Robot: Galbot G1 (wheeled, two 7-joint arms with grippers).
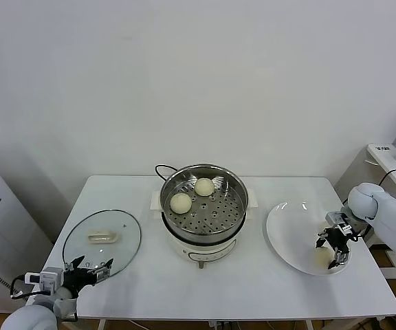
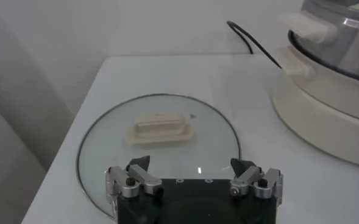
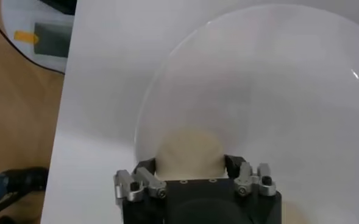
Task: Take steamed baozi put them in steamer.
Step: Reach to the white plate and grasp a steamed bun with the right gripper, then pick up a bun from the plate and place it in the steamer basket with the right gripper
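Head view: right gripper [image 1: 334, 249] at lower right straddles a bao [image 1: 322, 257] on the plate [image 1: 287, 227]; steamer [image 1: 203, 199] at centre, two buns inside, lies to its left. Left gripper [image 1: 88, 269] idles open, lower left, by the lid [image 1: 102, 240].

Right wrist view: fingers [image 3: 146, 173] flank the bao [image 3: 190, 152], closing; contact unclear.

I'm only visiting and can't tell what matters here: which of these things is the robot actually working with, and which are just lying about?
Part of the job:
- two baozi in the steamer
- two baozi on the white plate, with the right gripper closing around one of them

Just lying about:
- glass lid on the table
- left gripper, idle and open by the lid
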